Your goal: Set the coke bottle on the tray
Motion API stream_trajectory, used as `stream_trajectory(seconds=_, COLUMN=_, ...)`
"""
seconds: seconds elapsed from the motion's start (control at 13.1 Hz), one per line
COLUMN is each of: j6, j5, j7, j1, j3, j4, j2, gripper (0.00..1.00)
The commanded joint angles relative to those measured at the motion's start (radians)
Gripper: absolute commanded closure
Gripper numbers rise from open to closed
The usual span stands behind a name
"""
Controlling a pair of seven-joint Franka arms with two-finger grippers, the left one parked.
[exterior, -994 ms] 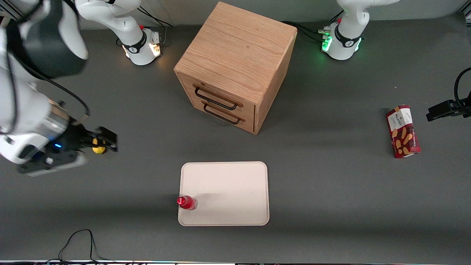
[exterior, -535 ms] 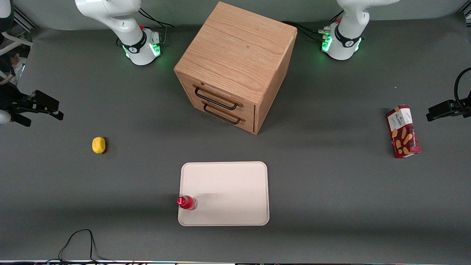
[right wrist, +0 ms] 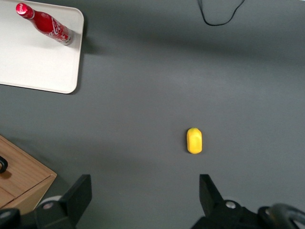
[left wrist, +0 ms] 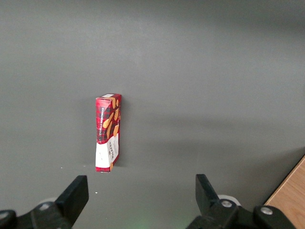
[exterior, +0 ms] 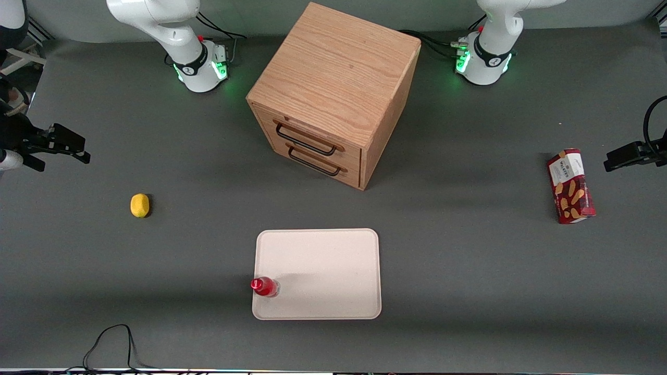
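The coke bottle [exterior: 264, 286] with its red cap and red label stands upright on the cream tray [exterior: 323, 271], at the tray's corner nearest the front camera on the working arm's side. In the right wrist view the coke bottle [right wrist: 45, 24] stands at the edge of the tray [right wrist: 33, 62]. My gripper [exterior: 70, 147] hangs high over the working arm's end of the table, far from the tray. In the wrist view the gripper [right wrist: 143, 191] is open with nothing between its fingers.
A yellow lemon [exterior: 139, 205] lies on the table between gripper and tray, and the lemon [right wrist: 194, 140] also shows under the wrist. A wooden two-drawer cabinet [exterior: 333, 94] stands mid-table. A red snack box [exterior: 570, 186] lies toward the parked arm's end. A black cable [exterior: 112, 341] loops at the front edge.
Over the last second the working arm pulled up and away from the lemon toward its own table end. The bottle stayed where it stands on the tray.
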Motion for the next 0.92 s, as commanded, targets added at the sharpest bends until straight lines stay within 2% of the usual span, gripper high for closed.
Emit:
stream_trajectory(seconds=0.0, j6=-0.013, j5=-0.019, j7=0.0, j1=-0.011, j3=0.011, j4=0.008, j2=-0.023, gripper=0.0)
stream_trajectory(seconds=0.15, j6=-0.061, j5=-0.019, j7=-0.005, j1=-0.069, j3=0.044, j4=0.041, j2=-0.004, gripper=0.0)
stream_trajectory(seconds=0.38, j6=-0.062, j5=-0.021, j7=-0.002, j1=-0.05, j3=0.037, j4=0.042, j2=0.0, gripper=0.0)
stream_trajectory(seconds=0.54, j6=-0.065, j5=-0.028, j7=0.001, j1=-0.014, j3=0.0, j4=0.04, j2=-0.001, gripper=0.0)
stream_trajectory(seconds=0.84, j6=-0.067, j5=-0.028, j7=-0.005, j1=-0.016, j3=-0.001, j4=0.037, j2=-0.001, gripper=0.0)
